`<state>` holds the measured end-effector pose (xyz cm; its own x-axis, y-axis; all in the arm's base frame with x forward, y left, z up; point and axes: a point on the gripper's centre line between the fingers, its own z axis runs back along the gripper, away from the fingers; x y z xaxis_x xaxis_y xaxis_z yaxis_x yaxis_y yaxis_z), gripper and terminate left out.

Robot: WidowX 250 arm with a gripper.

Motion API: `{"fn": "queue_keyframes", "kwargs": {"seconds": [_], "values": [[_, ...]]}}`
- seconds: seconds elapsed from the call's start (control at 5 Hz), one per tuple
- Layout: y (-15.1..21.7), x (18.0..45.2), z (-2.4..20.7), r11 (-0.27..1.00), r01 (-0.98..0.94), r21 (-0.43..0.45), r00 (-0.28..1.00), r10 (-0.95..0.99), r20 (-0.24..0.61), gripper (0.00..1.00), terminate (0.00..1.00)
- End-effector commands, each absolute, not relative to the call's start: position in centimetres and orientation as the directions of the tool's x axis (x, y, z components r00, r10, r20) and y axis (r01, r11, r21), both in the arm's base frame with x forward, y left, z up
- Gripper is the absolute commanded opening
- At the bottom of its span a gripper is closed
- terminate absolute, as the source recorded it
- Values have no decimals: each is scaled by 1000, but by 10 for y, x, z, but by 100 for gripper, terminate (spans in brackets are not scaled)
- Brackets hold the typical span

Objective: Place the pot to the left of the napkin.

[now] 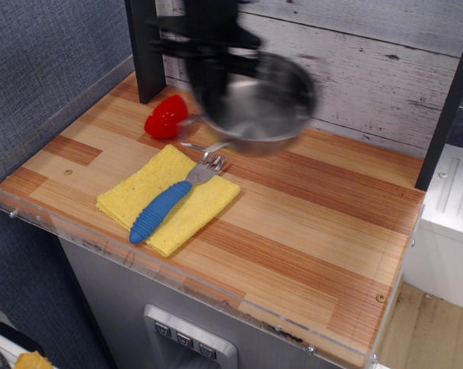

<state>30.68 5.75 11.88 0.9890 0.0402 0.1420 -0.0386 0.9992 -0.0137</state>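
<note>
The shiny steel pot (261,100) is in the air above the back of the table, blurred by motion. My gripper (208,96) is shut on its left rim and holds it up. One wire loop handle (203,144) hangs at the pot's lower left, just above the fork tines. The yellow napkin (168,197) lies flat on the front left of the table, with a blue-handled fork (170,199) lying on it. The pot is above and behind the napkin's far corner.
A red rounded object (167,117) sits at the back left, just left of the gripper. A dark post (144,50) stands behind it. A clear acrylic rim (178,277) edges the table front and left. A dark post (447,108) bounds the right.
</note>
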Motion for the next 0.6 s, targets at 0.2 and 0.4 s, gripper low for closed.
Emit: {"fn": "queue_keyframes", "kwargs": {"seconds": [0.2, 0.4], "values": [[191, 219, 95, 969, -235, -81, 960, 244, 139, 0, 0], [215, 215, 83, 961, -260, -92, 953, 270, 134, 0, 0]]}}
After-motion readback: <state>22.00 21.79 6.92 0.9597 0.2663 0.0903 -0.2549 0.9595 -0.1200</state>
